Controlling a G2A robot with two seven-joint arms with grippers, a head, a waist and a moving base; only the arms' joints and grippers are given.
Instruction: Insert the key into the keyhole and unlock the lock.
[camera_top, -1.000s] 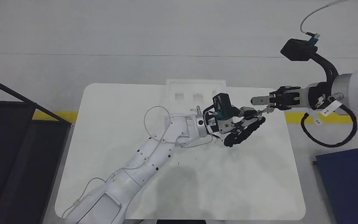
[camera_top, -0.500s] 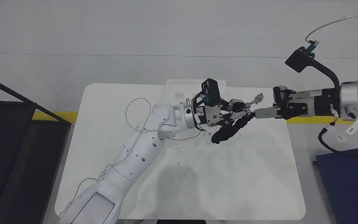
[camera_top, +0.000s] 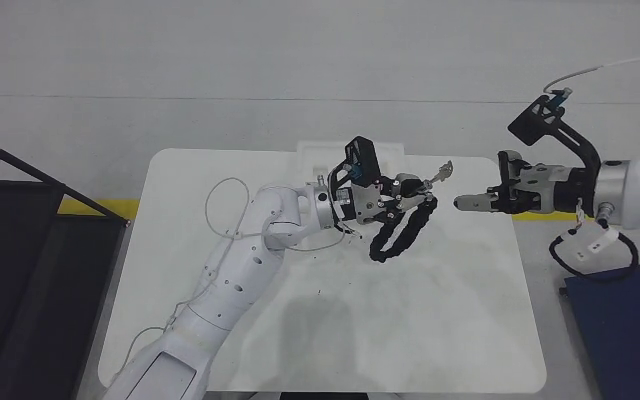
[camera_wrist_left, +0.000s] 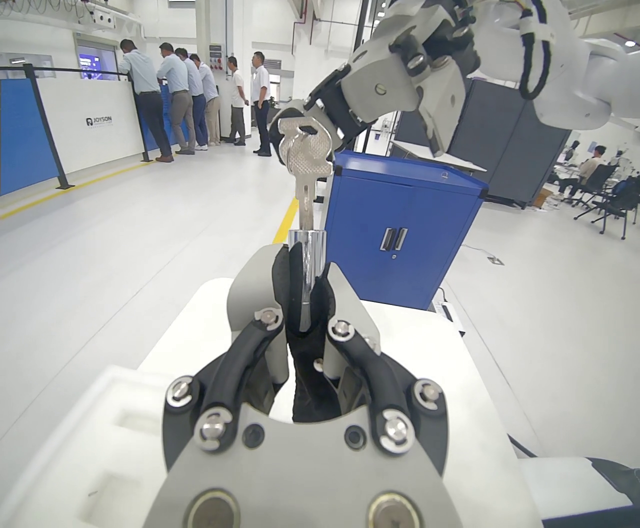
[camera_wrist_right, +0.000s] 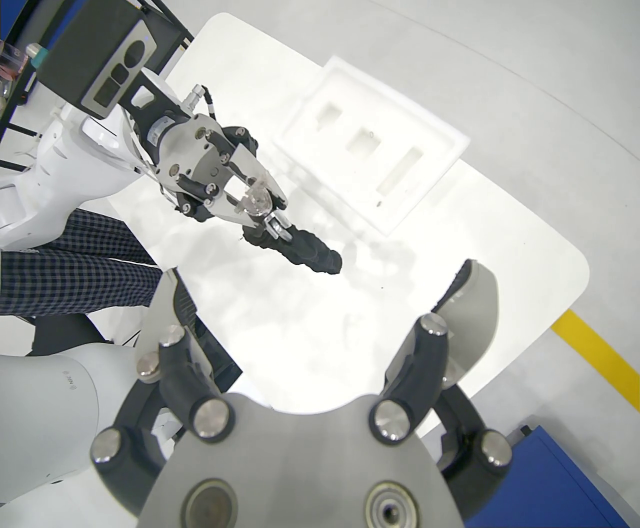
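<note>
— Well, what do you see from above?
— My left hand (camera_top: 410, 188) is over the far part of the desk (camera_top: 480, 320), clamped on the lock (camera_top: 383, 253), whose black cable hangs in a loop. The key (camera_top: 438, 174) sticks out of the lock's end toward my right hand (camera_top: 461, 202), which is near it but apart from it. A white foam tray (camera_top: 325, 158) lies at the desk's far edge, behind my left wrist.
— And from your left wrist?
— Both fingers (camera_wrist_left: 345, 300) pinch the lock's chrome barrel, and the cable trails down between them. The key's blade is in the keyhole, with its head standing clear. My right hand shows just behind that head. I cannot tell from here whether they touch.
— And the right wrist?
— My right fingers (camera_wrist_right: 472, 285) are spread wide with nothing between them. Past them my left hand holds the lock above the desk, with the key pointing my way and the tray beyond.
</note>
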